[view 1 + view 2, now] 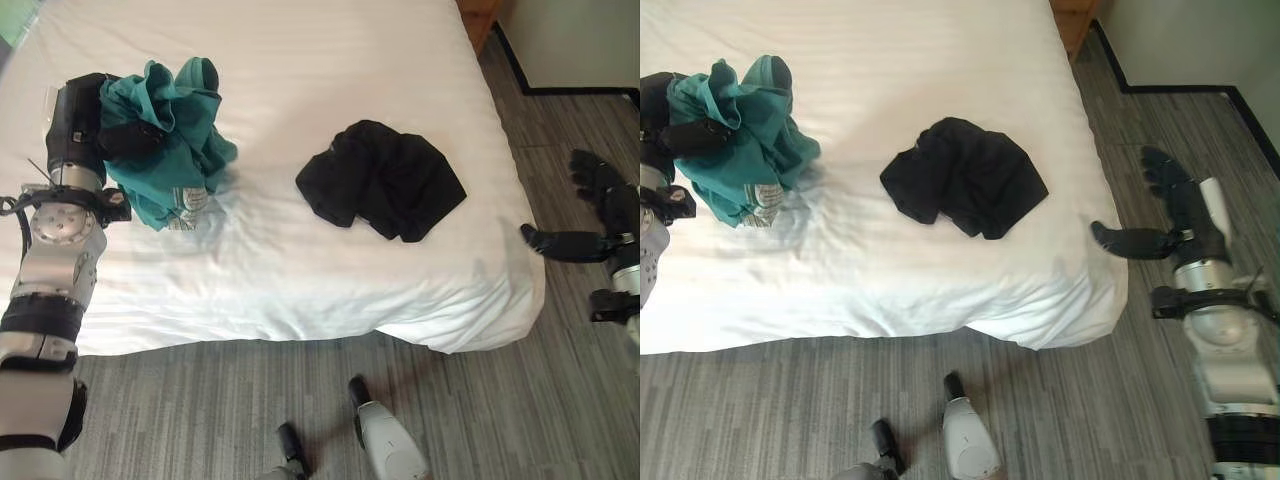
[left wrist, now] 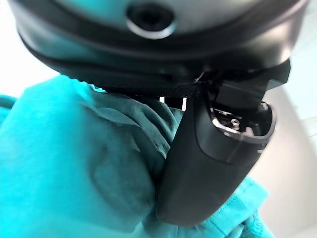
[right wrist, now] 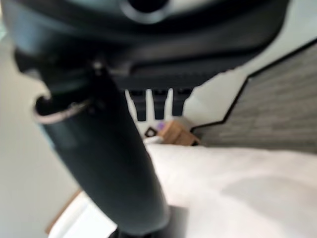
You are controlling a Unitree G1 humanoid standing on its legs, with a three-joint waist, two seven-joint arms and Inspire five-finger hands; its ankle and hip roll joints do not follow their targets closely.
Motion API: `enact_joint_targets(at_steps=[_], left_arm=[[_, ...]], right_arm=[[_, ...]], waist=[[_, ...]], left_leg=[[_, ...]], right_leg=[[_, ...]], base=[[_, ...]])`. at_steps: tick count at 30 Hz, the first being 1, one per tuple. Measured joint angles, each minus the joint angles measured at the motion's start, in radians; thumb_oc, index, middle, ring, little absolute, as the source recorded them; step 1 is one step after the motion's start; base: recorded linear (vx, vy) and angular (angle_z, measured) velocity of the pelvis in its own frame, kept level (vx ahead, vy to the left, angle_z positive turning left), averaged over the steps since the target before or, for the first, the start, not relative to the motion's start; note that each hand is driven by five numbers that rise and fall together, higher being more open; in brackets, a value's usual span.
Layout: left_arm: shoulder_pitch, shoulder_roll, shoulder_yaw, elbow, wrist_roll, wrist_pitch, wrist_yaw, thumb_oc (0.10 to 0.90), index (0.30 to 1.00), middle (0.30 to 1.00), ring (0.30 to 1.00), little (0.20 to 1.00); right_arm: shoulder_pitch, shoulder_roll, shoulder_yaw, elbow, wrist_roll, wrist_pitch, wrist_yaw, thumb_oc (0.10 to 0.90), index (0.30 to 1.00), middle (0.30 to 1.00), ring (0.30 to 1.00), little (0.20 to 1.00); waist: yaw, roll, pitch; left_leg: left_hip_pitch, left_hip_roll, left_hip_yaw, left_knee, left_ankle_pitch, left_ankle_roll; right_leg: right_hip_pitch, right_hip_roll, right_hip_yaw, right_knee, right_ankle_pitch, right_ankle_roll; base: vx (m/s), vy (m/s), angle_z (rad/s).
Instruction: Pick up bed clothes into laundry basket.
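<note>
A teal garment (image 1: 170,145) hangs bunched above the left side of the white bed (image 1: 300,260), and my left hand (image 1: 95,125) is shut on it. In the left wrist view the teal cloth (image 2: 74,168) is pressed under my thumb (image 2: 208,163). A crumpled black garment (image 1: 380,180) lies on the bed near its middle, free of both hands. My right hand (image 1: 1170,215) hovers open over the floor past the bed's right corner, its thumb pointing at the mattress.
Grey wood-look floor (image 1: 520,400) runs in front of and to the right of the bed. A wooden piece of furniture (image 1: 478,20) stands at the bed's far right corner. A dark skirting line (image 1: 1170,88) borders the wall at the back right.
</note>
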Motion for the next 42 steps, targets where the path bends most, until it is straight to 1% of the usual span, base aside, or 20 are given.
enact_joint_targets(at_steps=[1,3,6,8,9,10,11,14,15,18,20,22,23,25,28,30,32,34,38,42], left_arm=[[0.028,-0.001,0.013,-0.019,-0.026,-0.017,-0.004,0.4,0.3,0.3,0.3,0.3],[0.07,-0.031,0.036,-0.051,-0.055,-0.024,-0.026,0.4,0.3,0.3,0.3,0.3],[0.207,-0.118,0.072,-0.124,-0.086,-0.032,-0.052,0.4,0.3,0.3,0.3,0.3],[0.256,-0.2,0.064,-0.127,-0.116,-0.026,-0.069,0.4,0.3,0.3,0.3,0.3],[0.285,-0.235,0.061,-0.127,-0.131,-0.022,-0.079,0.4,0.3,0.3,0.3,0.3],[0.311,-0.249,0.059,-0.127,-0.144,-0.012,-0.092,0.4,0.3,0.3,0.3,0.3],[0.352,-0.259,0.066,-0.132,-0.165,-0.012,-0.097,0.4,0.3,0.3,0.3,0.3],[0.457,-0.282,0.08,-0.166,-0.2,-0.004,-0.105,0.4,0.3,0.3,0.3,0.3],[0.517,-0.283,0.085,-0.221,-0.211,-0.003,-0.107,0.4,0.3,0.3,0.3,0.3],[0.616,-0.296,0.085,-0.305,-0.211,0.008,-0.129,0.4,0.3,0.3,0.3,0.3],[0.662,-0.315,0.087,-0.312,-0.212,0.022,-0.133,0.4,0.3,0.3,0.3,0.3],[0.752,-0.334,0.141,-0.348,-0.211,0.031,-0.148,0.4,0.3,0.3,0.3,0.3],[0.809,-0.359,0.177,-0.361,-0.212,0.032,-0.152,0.4,0.3,0.3,0.3,0.3],[0.857,-0.37,0.219,-0.356,-0.213,0.054,-0.153,0.4,0.3,0.3,0.3,0.3],[0.897,-0.369,0.286,-0.339,-0.211,0.072,-0.166,0.4,0.3,0.3,0.3,0.3],[0.91,-0.367,0.331,-0.31,-0.212,0.072,-0.168,0.4,0.3,0.3,0.3,0.3],[0.917,-0.366,0.352,-0.299,-0.213,0.072,-0.169,0.4,0.3,0.3,0.3,0.3],[0.918,-0.349,0.357,-0.278,-0.212,0.072,-0.171,0.4,0.3,0.3,0.3,0.3],[0.919,-0.353,0.334,-0.274,-0.213,0.072,-0.181,0.4,0.3,0.3,0.3,0.3],[0.904,-0.357,0.3,-0.274,-0.214,0.072,-0.197,0.4,0.3,0.3,0.3,0.3]], right_arm=[[-0.054,-0.03,0.028,0.024,-0.006,0.004,-0.01,0.8,0.9,0.9,0.9,0.9],[-0.086,-0.071,0.036,0.033,-0.016,0.006,-0.016,0.8,0.9,0.9,0.9,0.9],[-0.159,-0.111,0.149,0.055,-0.029,0.014,-0.014,0.8,0.9,0.9,0.9,0.9],[-0.253,-0.158,0.234,0.127,-0.027,0.015,-0.002,0.8,0.9,0.9,0.9,0.9],[-0.313,-0.189,0.289,0.161,-0.028,0.023,0.009,0.8,0.9,0.9,0.9,0.9],[-0.337,-0.21,0.309,0.164,-0.027,0.025,0.014,0.8,0.9,0.9,0.9,0.9],[-0.376,-0.213,0.329,0.172,-0.025,0.024,0.025,0.8,0.9,0.9,0.9,0.9],[-0.438,-0.228,0.347,0.204,-0.008,0.02,0.029,0.8,0.9,0.9,0.9,0.9],[-0.443,-0.25,0.353,0.2,-0.005,0.023,0.033,0.8,0.9,0.9,0.9,0.9],[-0.485,-0.297,0.407,0.204,-0.007,0.034,0.06,0.8,0.9,0.9,0.9,0.9],[-0.509,-0.298,0.463,0.213,-0.011,0.033,0.081,0.8,0.9,0.9,0.9,0.9],[-0.481,-0.3,0.484,0.203,-0.038,0.029,0.11,0.8,0.9,0.9,0.9,0.9],[-0.45,-0.304,0.487,0.19,-0.051,0.029,0.134,0.8,0.9,0.9,0.9,0.9],[-0.377,-0.325,0.471,0.17,-0.069,0.032,0.173,0.8,0.9,0.9,0.9,0.9],[-0.242,-0.373,0.375,0.133,-0.085,0.022,0.24,0.8,0.9,0.9,0.9,0.9],[-0.186,-0.407,0.335,0.128,-0.083,0.009,0.276,0.8,0.9,0.9,0.9,0.9],[-0.15,-0.447,0.321,0.119,-0.083,0.0,0.299,0.8,0.9,0.9,0.9,0.9],[-0.11,-0.488,0.301,0.116,-0.083,-0.012,0.325,0.8,0.9,0.9,0.9,0.9],[-0.1,-0.492,0.278,0.119,-0.083,-0.016,0.335,0.8,0.9,0.9,0.9,0.9],[-0.095,-0.492,0.279,0.121,-0.084,-0.018,0.335,0.8,0.9,0.9,0.9,0.9]], waist=[[0.0,0.012,-0.02],[-0.006,0.046,-0.027],[0.036,0.047,-0.034],[0.065,0.026,-0.035],[0.093,-0.004,-0.031],[0.106,-0.037,-0.023],[0.12,-0.051,-0.018],[0.134,-0.063,-0.021],[0.143,-0.065,-0.026],[0.195,-0.067,-0.027],[0.235,-0.067,-0.027],[0.253,-0.066,-0.028],[0.252,-0.055,-0.032],[0.237,-0.054,-0.035],[0.244,-0.052,-0.035],[0.245,-0.037,-0.042],[0.247,-0.026,-0.043],[0.251,-0.019,-0.044],[0.238,0.012,-0.063],[0.226,0.017,-0.066]], left_leg=[[-0.027,0.0,-0.01,0.003,0.002,-0.003],[-0.05,0.02,-0.071,0.0,0.012,-0.018],[-0.033,0.06,-0.096,0.024,0.054,-0.046],[-0.083,0.05,-0.172,0.102,0.092,-0.095],[-0.099,0.043,-0.188,0.134,0.142,-0.117],[-0.111,0.033,-0.188,0.185,0.17,-0.12],[-0.118,0.051,-0.159,0.255,0.165,-0.119],[-0.071,0.096,-0.112,0.279,0.159,-0.108],[-0.064,0.097,-0.107,0.24,0.156,-0.112],[-0.059,0.075,-0.127,0.125,0.15,-0.119],[-0.08,0.056,-0.144,0.097,0.149,-0.12],[-0.086,0.066,-0.151,0.096,0.172,-0.112],[-0.091,0.064,-0.162,0.102,0.226,-0.103],[-0.087,0.048,-0.172,0.075,0.21,-0.094],[-0.089,0.032,-0.172,0.039,0.21,-0.094],[-0.09,0.027,-0.174,0.029,0.191,-0.068],[-0.092,0.027,-0.173,0.023,0.183,-0.063],[-0.092,0.027,-0.175,0.013,0.181,-0.061],[-0.109,0.048,-0.17,0.015,0.112,-0.034],[-0.123,0.034,-0.155,0.016,0.108,-0.029]], right_leg=[[0.011,0.007,0.005,-0.06,0.011,-0.051],[0.051,0.029,-0.003,-0.123,0.05,-0.094],[0.084,0.063,-0.049,-0.098,0.023,-0.136],[0.095,0.057,-0.105,-0.06,-0.018,-0.161],[0.103,0.026,-0.125,-0.049,-0.024,-0.19],[0.121,0.0,-0.147,-0.061,-0.021,-0.205],[0.155,-0.006,-0.183,-0.079,-0.014,-0.219],[0.235,-0.001,-0.262,-0.14,-0.012,-0.239],[0.249,-0.001,-0.294,-0.166,-0.009,-0.237],[0.254,0.01,-0.315,-0.201,0.001,-0.243],[0.268,0.019,-0.322,-0.211,0.003,-0.245],[0.282,0.03,-0.32,-0.216,-0.003,-0.236],[0.296,0.041,-0.32,-0.218,-0.01,-0.225],[0.296,0.037,-0.321,-0.212,-0.028,-0.196],[0.287,0.02,-0.33,-0.219,-0.035,-0.168],[0.285,0.016,-0.344,-0.22,-0.044,-0.154],[0.28,0.016,-0.346,-0.215,-0.048,-0.148],[0.275,0.016,-0.346,-0.213,-0.048,-0.147],[0.218,0.031,-0.335,-0.149,-0.074,-0.14],[0.152,0.007,-0.311,-0.057,-0.111,-0.134]], base=[[0.16,-0.35,0.13],[0.11,-0.384,0.55],[0.04,-0.305,0.4],[0.03,-0.493,0.91],[0.02,-0.319,0.89],[0.03,-0.244,0.8],[0.05,-0.197,0.87],[0.1,-0.105,0.83],[0.1,-0.076,0.68],[0.07,-0.061,0.41],[0.07,-0.034,0.01],[0.09,0.022,-0.12],[0.06,0.011,-0.03],[0.07,0.034,0.35],[0.05,0.04,0.26],[0.01,0.025,0.23],[0.02,0.012,0.1],[0.01,0.011,0.02],[0.02,0.023,-0.12],[0.0,0.011,-0.13]])
